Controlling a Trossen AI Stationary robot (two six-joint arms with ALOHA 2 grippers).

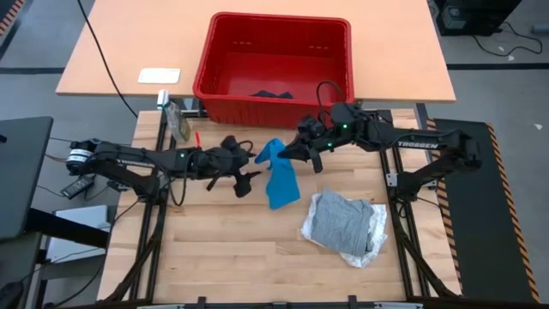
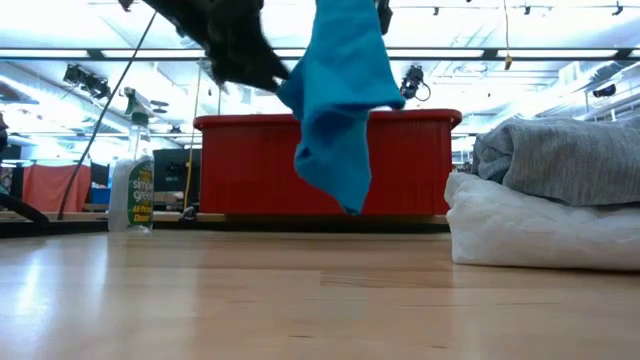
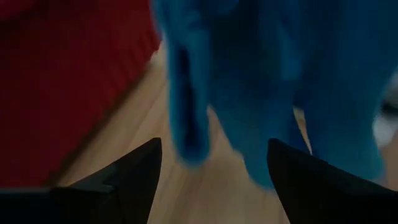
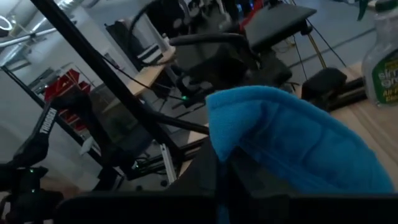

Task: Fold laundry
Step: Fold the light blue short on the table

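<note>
The bright blue garment (image 1: 280, 178) hangs in the air from my right gripper (image 1: 290, 153), which is shut on its top. In the low view its lowest tip (image 2: 350, 203) is clear of the table. My left gripper (image 3: 214, 180) is open just left of the garment (image 3: 273, 81), which hangs ahead of the spread fingers without touching them. The grey garment (image 1: 343, 221) lies folded on the white one (image 1: 374, 233) at the table's right. A dark navy garment (image 1: 270, 93) lies in the red basket (image 1: 214, 60). My right gripper holds the blue garment by its upper edge (image 4: 249, 134), coming level from the table's right side. The fingers themselves can be seen shut on the cloth in the right wrist view. The garment is lifted clear and hangs slack below the hold (image 2: 340, 110).
The red basket stands on the far table behind the work table. A spray bottle (image 1: 177, 120) stands at the far left corner (image 2: 132, 190). A white flat item (image 1: 159, 75) lies on the far table. Bare wood (image 1: 232, 249) spreads across the near left part.
</note>
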